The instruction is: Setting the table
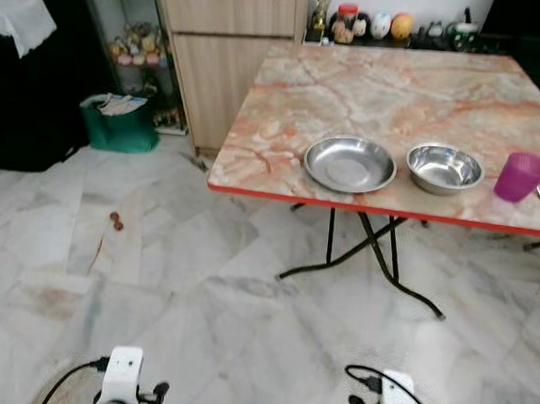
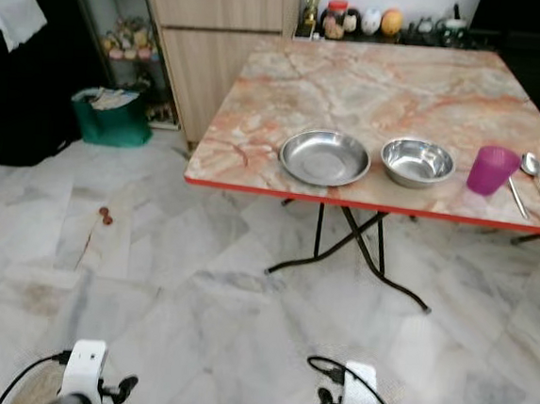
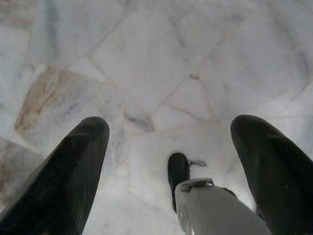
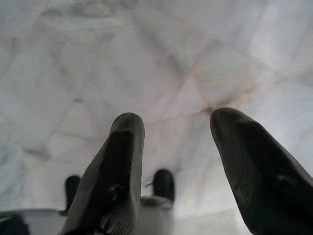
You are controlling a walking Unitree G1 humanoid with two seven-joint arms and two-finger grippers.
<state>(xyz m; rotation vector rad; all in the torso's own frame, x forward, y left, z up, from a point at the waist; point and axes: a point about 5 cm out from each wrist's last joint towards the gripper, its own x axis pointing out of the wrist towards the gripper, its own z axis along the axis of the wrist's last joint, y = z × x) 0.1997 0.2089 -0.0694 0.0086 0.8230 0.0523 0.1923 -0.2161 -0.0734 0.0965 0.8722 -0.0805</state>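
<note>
surface: glossy marble-look | plate, bowl: shiny metal | cup: purple translucent plastic | floor: polished marble

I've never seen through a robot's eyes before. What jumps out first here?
The pink-veined marble table with its red edge stands ahead on a pale marble floor. Along its near edge sit a shallow steel plate, a steel bowl, a purple cup and two spoons, in a row from left to right. Both arms hang low, the left gripper and right gripper open over the floor.
</note>
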